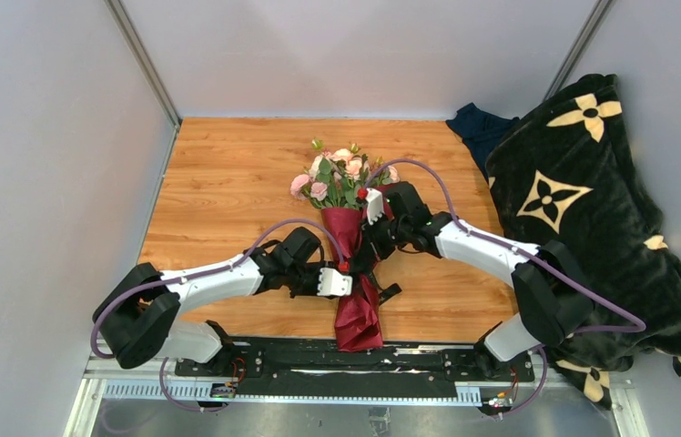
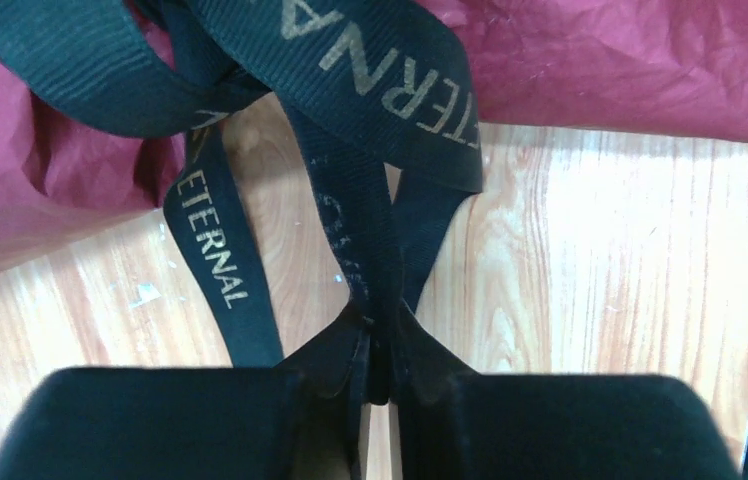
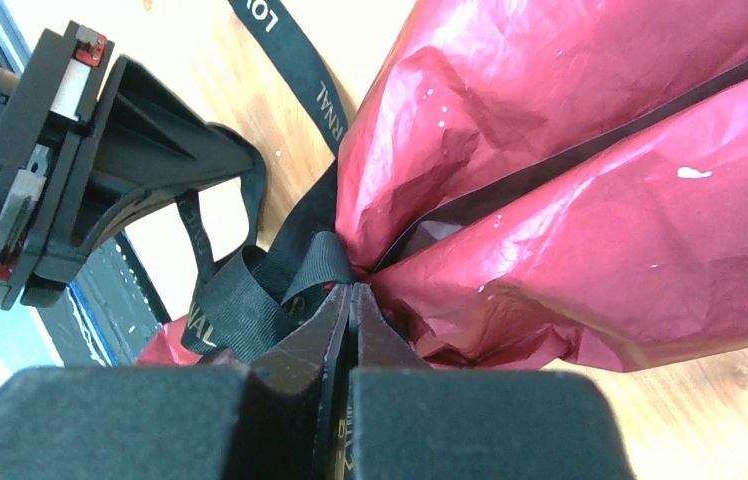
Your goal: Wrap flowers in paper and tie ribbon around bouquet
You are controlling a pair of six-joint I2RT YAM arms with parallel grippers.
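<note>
The flowers already sat inside the paper, which was gathered into a dark red cone, so the wrapping looked done. The bouquet lay on the wooden table between the two sets of fingers, blooms pointing away from the arm bases. The ribbon ran round the pinched waist of the cone, just ahead of both sets of fingertips, with loose loops and a lettered tail beside it. Whether a knot had been drawn tight could not be told; my judgement was that the tie was in hand but not finished, with snugging and a knot or bow left to do. The left gripper was closed on doubled strands of ribbon, which ran out from between its fingers toward the paper just beyond them. The right gripper was pressed shut, its tips at the spot where ribbon met paper, seemingly pinching a fold of ribbon; the paper bulged beyond and to the right of those fingers. Both arms reached inward from opposite sides, elbows bowed outward, forearms low over the table and wrists nearly meeting at the cone's waist, the left nearer the stem end, the right nearer the blooms. A black blanket lay well apart, out past the right arm.
</note>
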